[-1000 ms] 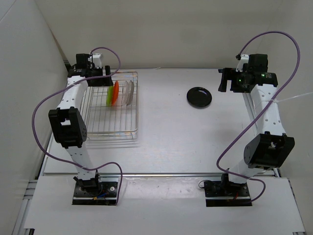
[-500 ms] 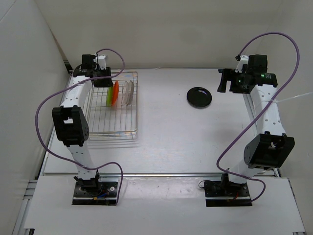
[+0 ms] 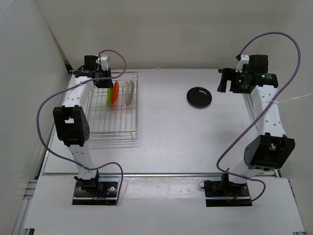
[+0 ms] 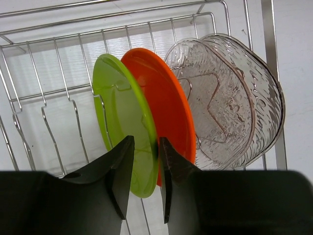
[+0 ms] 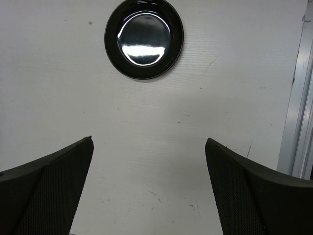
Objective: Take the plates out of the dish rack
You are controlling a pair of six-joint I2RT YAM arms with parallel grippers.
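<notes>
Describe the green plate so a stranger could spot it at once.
Find the silver wire dish rack on the left of the table, where plates stand on edge in a row. The lime green plate is the leftmost, beside the orange plate, and the left tool straddles its rim.

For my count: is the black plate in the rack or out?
Out: the black plate lies flat on the table, outside the rack.
</notes>
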